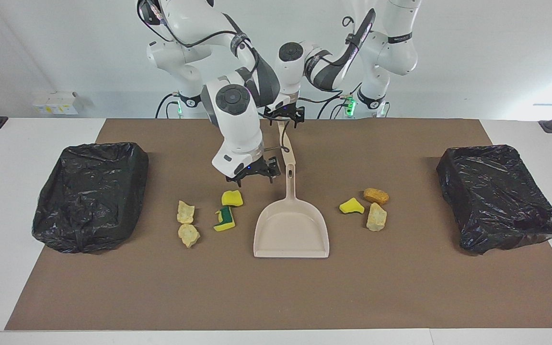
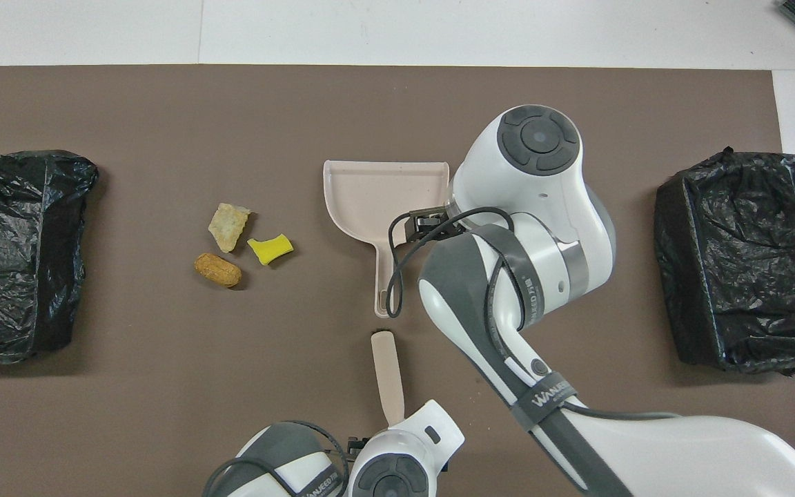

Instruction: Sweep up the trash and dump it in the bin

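Observation:
A beige dustpan lies mid-mat, its handle pointing at the robots; it also shows in the overhead view. The beige brush lies in line with that handle, nearer to the robots. My left gripper is at the brush's end nearest the robots. My right gripper hangs open and empty beside the dustpan handle, over a yellow sponge scrap. A yellow-and-green sponge and two beige lumps lie toward the right arm's end. A yellow scrap, an orange-brown lump and a beige lump lie toward the left arm's end.
Two bins lined with black bags stand on the brown mat, one at the right arm's end and one at the left arm's end. In the overhead view the right arm hides the scraps at its end.

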